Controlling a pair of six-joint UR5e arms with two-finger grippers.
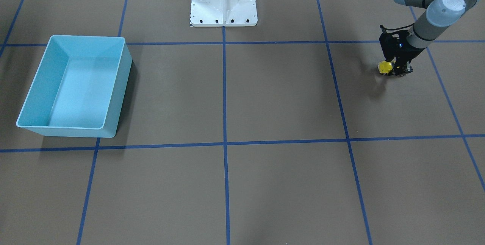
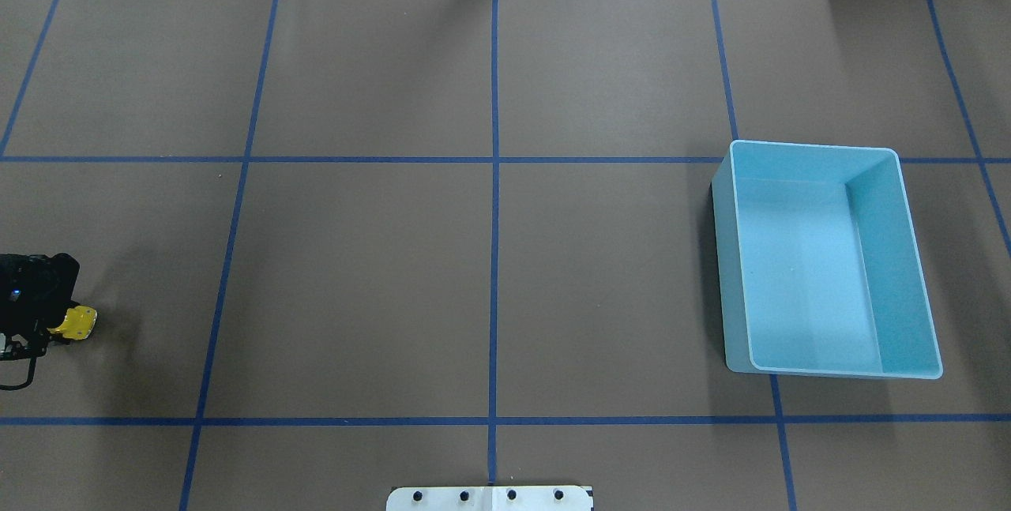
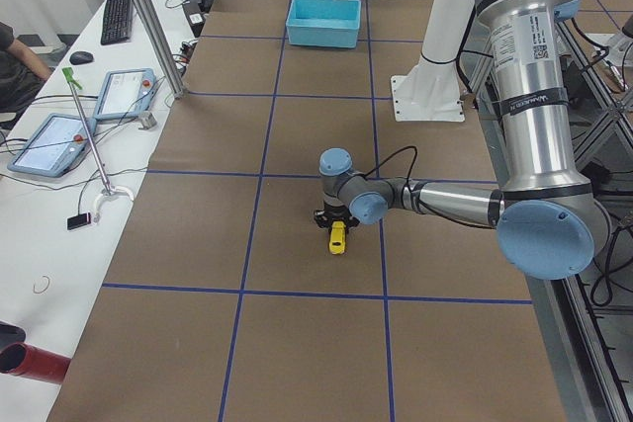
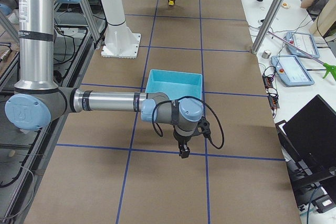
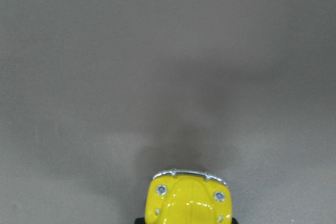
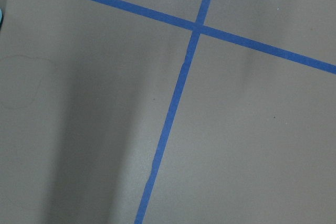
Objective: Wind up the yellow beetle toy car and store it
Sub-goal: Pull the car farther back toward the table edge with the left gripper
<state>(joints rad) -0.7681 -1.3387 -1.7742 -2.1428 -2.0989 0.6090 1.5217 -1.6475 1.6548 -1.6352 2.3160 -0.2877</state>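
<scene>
The yellow beetle toy car (image 1: 385, 67) is at the far left of the table, between the fingers of my left gripper (image 1: 395, 70), which is shut on it and holds it low over the brown mat. It also shows in the overhead view (image 2: 77, 322), where the left gripper (image 2: 57, 329) is at the view's left edge. In the left wrist view the car's nose (image 5: 189, 198) points away from the camera. My right gripper (image 4: 184, 152) hangs near the light blue bin (image 4: 174, 85); I cannot tell whether it is open or shut. The bin (image 2: 723, 258) holds nothing.
The white robot base (image 1: 223, 6) stands at the table's middle rear edge. Blue tape lines (image 2: 494, 179) cross the brown mat. Operators' desks with tablets (image 3: 59, 140) run along the table's far side.
</scene>
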